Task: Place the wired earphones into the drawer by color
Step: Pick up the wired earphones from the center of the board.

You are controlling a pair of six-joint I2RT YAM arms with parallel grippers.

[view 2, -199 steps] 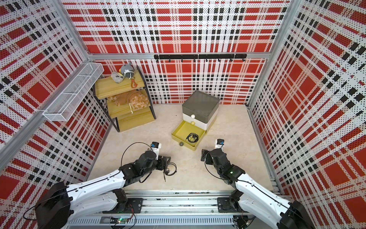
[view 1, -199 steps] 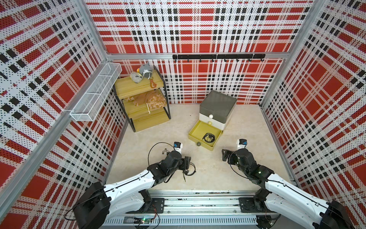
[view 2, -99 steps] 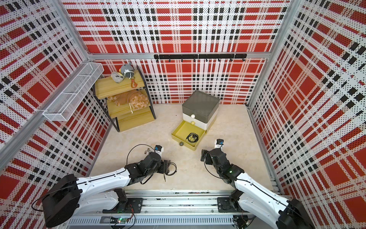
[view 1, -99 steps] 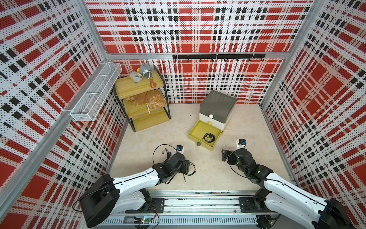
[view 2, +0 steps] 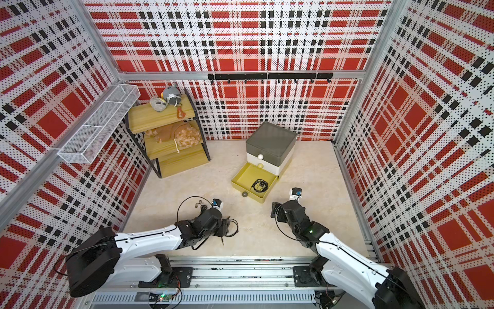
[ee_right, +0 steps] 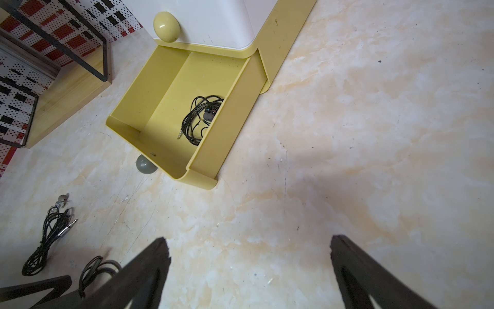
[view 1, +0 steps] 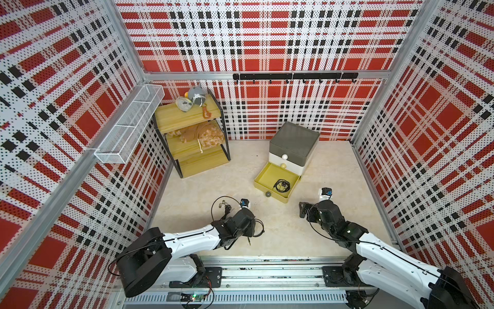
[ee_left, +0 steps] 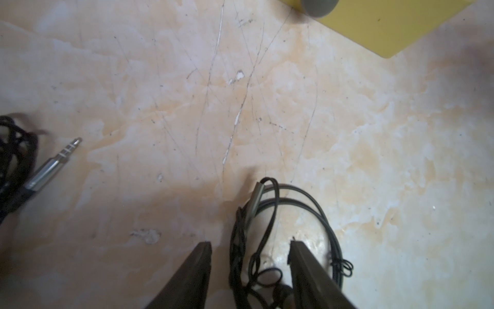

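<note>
The drawer (view 1: 294, 144) stands at the back with its yellow bottom tray (view 1: 264, 174) pulled out. One black bundle of wired earphones (view 1: 282, 185) lies in that tray, seen also in the right wrist view (ee_right: 199, 120). My left gripper (ee_left: 250, 244) is low over the floor and open, its fingers straddling a second black bundle (ee_left: 254, 214) without pinching it. A third black bundle (view 1: 226, 207) lies left of that wrist, its jack plug (ee_left: 53, 163) pointing out. My right gripper (ee_right: 248, 246) is open over bare floor, right of the tray.
A grey ball knob (view 1: 267, 194) sticks out from the tray's front at floor level. A yellow shelf rack (view 1: 191, 139) with soft toys stands at the back left, a white wire basket (view 1: 131, 125) hangs on the left wall, and a hook rail (view 1: 294, 76) runs along the back wall.
My left arm has sunk toward the floor and its jaws have narrowed around the black bundle. The right arm has stayed where it was.
</note>
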